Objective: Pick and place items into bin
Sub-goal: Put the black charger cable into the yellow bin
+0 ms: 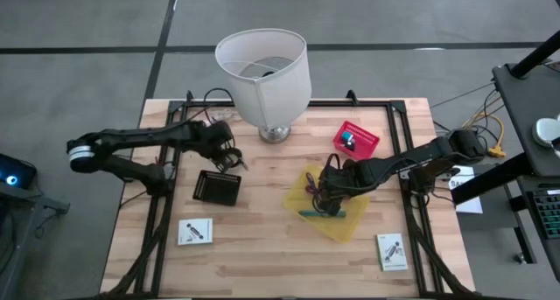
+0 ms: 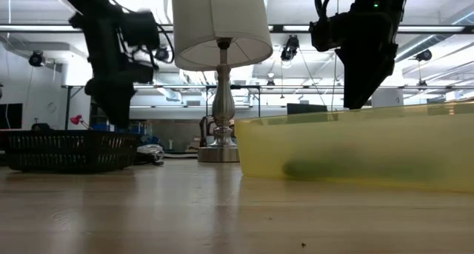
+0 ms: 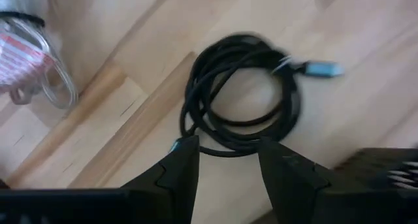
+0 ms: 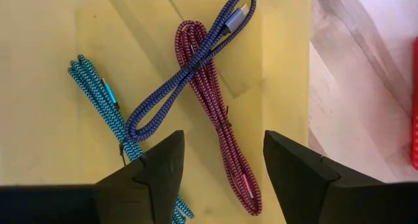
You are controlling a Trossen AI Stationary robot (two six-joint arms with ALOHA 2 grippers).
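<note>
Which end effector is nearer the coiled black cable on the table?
Left. The left end effector hovers directly above the coiled black cable, fingers open and straddling its edge. The right end effector is across the table, open over the yellow bin holding the braided cables.

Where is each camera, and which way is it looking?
High view: above the table, looking straight down; shows both arms, the left gripper by the lamp.
Low view: at table height, looking level across; both arms hang in from above.
Left wrist view: on the left arm, looking down past its open fingers at a black cord.
Right wrist view: on the right arm, looking past its open fingers at three cables.
Shared: the yellow bin shows in the high, low and right wrist views.
</note>
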